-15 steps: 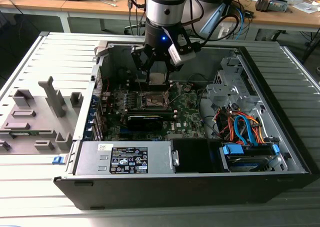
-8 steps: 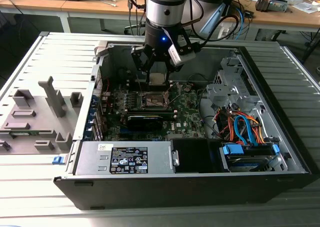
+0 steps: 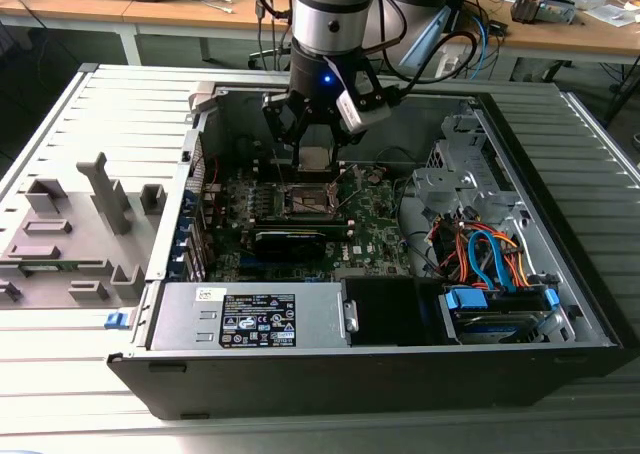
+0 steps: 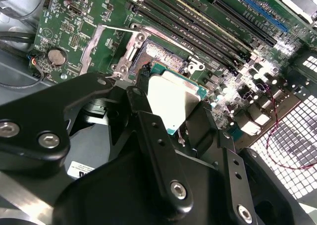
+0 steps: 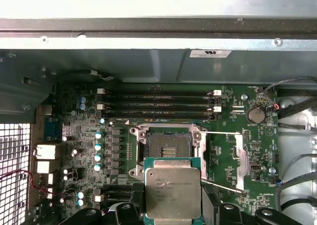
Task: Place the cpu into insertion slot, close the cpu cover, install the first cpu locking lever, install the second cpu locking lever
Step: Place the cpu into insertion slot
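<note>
The cpu [image 5: 173,193] is clamped by its edges between the jaws and is held flat just above the insertion slot [image 5: 167,148], not yet seated. For a clean placement, its edges should be squared with the socket rim and it should be lowered straight, without sliding. The arm [image 3: 330,19] is pointed straight down into the open computer case [image 3: 400,369].

Little print is clear enough to read out. Fine lettering covers the top of the cpu [image 5: 173,193] clamped in the gripper [image 3: 314,154]. A white label [image 5: 210,53] sits on the case wall [image 5: 148,69] beyond it, and a black sticker [image 3: 257,321] on the power supply [image 3: 185,324] well apart.
</note>
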`<state>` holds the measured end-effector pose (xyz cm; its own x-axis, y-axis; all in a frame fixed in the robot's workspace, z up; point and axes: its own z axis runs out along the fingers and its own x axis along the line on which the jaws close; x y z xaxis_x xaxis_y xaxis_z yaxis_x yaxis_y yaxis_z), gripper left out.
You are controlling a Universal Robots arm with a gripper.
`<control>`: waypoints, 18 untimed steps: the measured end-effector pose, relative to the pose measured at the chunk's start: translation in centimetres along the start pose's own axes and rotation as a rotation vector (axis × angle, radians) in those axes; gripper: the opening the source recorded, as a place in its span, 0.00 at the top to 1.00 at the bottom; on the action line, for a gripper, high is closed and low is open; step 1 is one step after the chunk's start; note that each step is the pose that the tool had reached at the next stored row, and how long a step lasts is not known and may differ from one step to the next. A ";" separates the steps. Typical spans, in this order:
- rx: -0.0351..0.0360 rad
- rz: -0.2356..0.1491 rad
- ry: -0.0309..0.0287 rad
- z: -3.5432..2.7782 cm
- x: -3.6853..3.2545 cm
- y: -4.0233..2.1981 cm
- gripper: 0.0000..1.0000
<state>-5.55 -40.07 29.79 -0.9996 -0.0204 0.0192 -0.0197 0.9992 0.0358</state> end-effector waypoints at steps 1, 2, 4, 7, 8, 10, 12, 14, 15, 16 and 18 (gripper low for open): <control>0.0000 0.000 -0.0001 0.03 0.00 0.00 0.46; 0.0000 0.000 0.0000 0.07 0.00 0.00 0.46; 0.0000 0.000 0.0000 0.09 0.00 0.00 0.46; 0.0003 0.000 0.0000 0.16 0.00 -0.01 0.46; 0.0003 0.000 0.0000 0.18 0.00 -0.01 0.46; 0.0003 0.000 0.0000 0.21 0.00 -0.01 0.46; 0.0004 0.000 0.0000 0.24 0.00 -0.01 0.46; 0.0004 0.000 0.0000 0.27 0.00 -0.01 0.46; 0.0005 0.000 0.0000 0.30 -0.01 -0.01 0.46; 0.0006 0.000 0.0000 0.32 -0.01 -0.01 0.46; 0.0008 0.000 0.0000 0.36 -0.01 -0.01 0.46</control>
<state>-5.55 -40.07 29.43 -0.9996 -0.0203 0.0192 -0.0197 0.9992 0.0350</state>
